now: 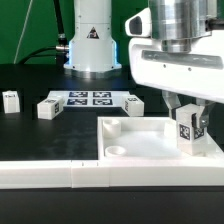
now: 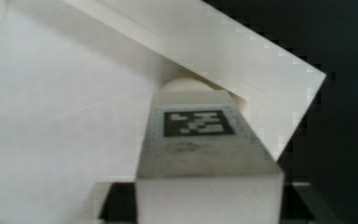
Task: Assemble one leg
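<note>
The end effector [image 1: 187, 128] hangs at the exterior view's right, over the right part of the large white panel [image 1: 140, 140]. It is clenched on a leg [image 1: 185, 130], a small white block with a black-and-white tag facing the camera, held upright between the two fingers [image 1: 172, 108]. The lower end of the leg is down at the panel near its right edge; whether it touches the panel cannot be told from this view.

In the wrist view the same leg [image 2: 197, 140] runs up the middle of the picture with its tag turned to the camera, the panel [image 2: 69, 100] spread white behind it and one of its corners pointing toward the dark surface [image 2: 336, 30]. The dark fingertips [image 2: 119, 205] show on either side of the leg's near end.

The panel lies on the black surface [image 1: 30, 135], with a round socket [image 1: 116, 152] visible in its near left corner. A long white bar [image 1: 60, 175] runs along the near edge of the scene, just in front of the panel.

Farther back, three more legs lie loose on the surface: one at the far left [image 1: 10, 100], one [image 1: 47, 108] just left of the marker board [image 1: 88, 98], and one [image 1: 133, 104] just right of it. The arm's base [image 1: 90, 45] stands behind the board.
</note>
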`<control>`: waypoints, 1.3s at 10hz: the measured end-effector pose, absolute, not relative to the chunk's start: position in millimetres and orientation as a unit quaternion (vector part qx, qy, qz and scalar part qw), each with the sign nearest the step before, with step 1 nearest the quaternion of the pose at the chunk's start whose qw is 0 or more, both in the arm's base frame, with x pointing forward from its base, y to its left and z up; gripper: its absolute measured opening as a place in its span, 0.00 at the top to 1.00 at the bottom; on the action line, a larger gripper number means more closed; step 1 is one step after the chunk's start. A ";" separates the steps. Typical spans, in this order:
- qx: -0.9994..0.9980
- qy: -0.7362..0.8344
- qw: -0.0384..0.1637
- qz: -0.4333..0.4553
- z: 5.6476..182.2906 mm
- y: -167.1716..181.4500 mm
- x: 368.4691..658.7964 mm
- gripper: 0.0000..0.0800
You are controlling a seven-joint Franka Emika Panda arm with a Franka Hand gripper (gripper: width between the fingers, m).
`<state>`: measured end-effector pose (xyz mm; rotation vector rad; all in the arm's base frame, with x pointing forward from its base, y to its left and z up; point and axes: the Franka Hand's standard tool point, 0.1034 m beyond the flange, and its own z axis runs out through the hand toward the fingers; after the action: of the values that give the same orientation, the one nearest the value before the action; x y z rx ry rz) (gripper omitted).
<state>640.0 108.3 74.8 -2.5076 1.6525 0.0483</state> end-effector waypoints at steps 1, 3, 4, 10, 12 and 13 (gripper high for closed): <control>-0.792 0.607 0.066 0.020 74.6 108.6 639.3 0.64; -0.733 0.677 0.063 0.030 74.8 109.4 638.1 0.64; -0.718 0.692 0.063 0.033 74.8 109.3 637.9 0.64; -0.802 0.592 0.070 0.028 74.9 110.9 638.1 0.21; -0.864 0.497 0.072 0.019 76.0 114.0 638.7 0.19; -0.886 0.458 0.073 0.016 76.4 114.5 639.0 0.19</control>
<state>639.0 114.5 76.4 -2.6610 1.3757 0.0474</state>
